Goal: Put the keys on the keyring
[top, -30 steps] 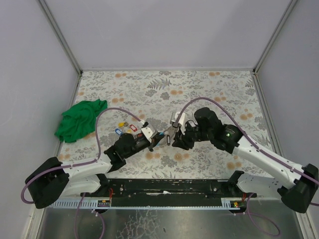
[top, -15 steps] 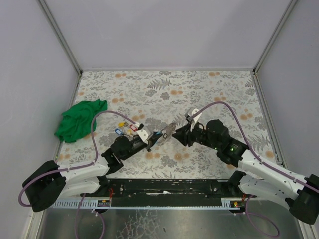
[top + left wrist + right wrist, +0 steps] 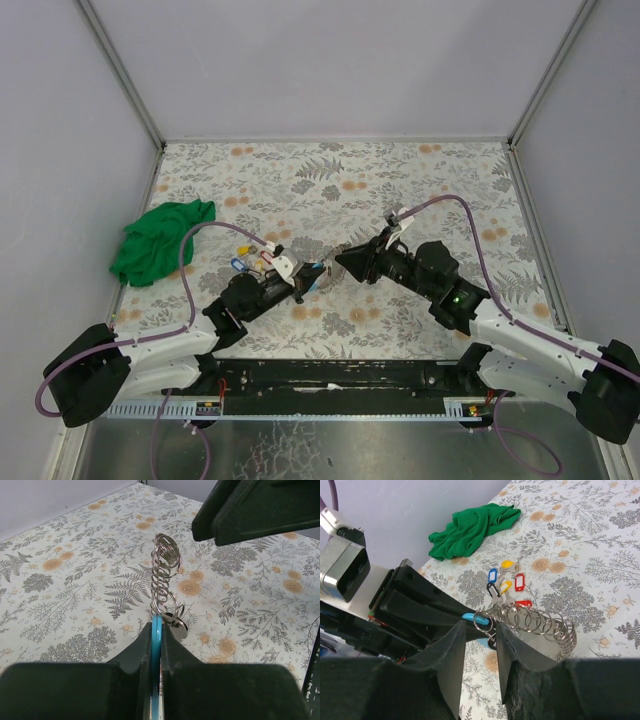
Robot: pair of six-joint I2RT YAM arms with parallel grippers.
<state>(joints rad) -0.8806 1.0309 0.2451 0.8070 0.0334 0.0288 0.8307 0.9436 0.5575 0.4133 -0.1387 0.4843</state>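
Keyring [image 3: 156, 641] is clamped by its light-blue arc in the left tool [image 3: 156, 629], near the table [image 3: 65, 595] middle. The right tool [image 3: 480, 632] is partly open close to it. Keys [image 3: 506, 584] are seen on the table beside.

A green cloth [image 3: 160, 242] lies crumpled in a loose heap at the left edge of the desk [image 3: 430, 180], close to the left wall and about halfway back. The right wrist view shows its folds bunched and one corner trailing toward the middle of the desk. The desk is covered all over with a cream sheet printed with grey ferns and leaves and small orange flowers. Pale lilac-grey walls [image 3: 330, 60] close it in at the back and on both sides. Thin metal strips [image 3: 120, 70] run up the two back corners and along the foot of the back wall. A dull steel sheet [image 3: 330, 450] lies in front of the desk's near edge.
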